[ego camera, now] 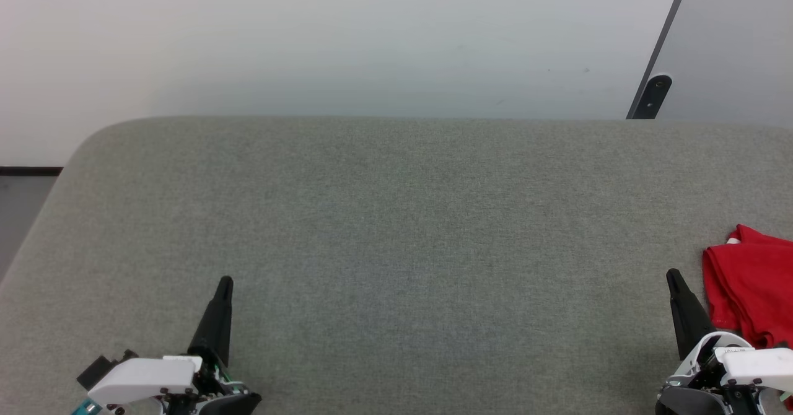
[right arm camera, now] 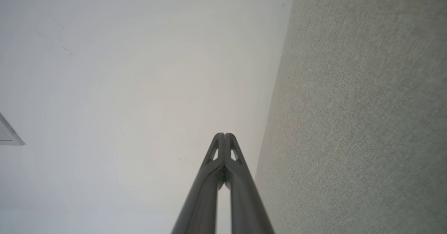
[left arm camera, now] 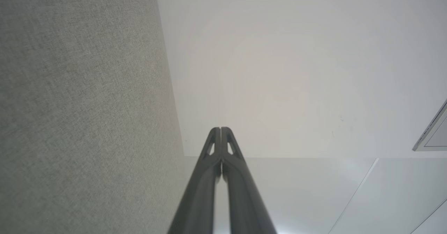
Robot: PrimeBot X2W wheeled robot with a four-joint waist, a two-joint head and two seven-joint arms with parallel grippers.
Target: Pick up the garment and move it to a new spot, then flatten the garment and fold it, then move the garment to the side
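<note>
The garment lies folded up in red layers at the right edge of the grey fabric surface in the head view, with a sliver of white at its top. My right gripper stands just left of it, shut and holding nothing, apart from the cloth. At the lower left my left gripper is shut and empty too. In the left wrist view the left gripper has its fingertips pressed together, and the right gripper shows the same in the right wrist view.
A pale wall rises behind the surface's far edge. A dark-edged grey panel leans at the back right. The surface's rounded far-left corner drops to a darker floor.
</note>
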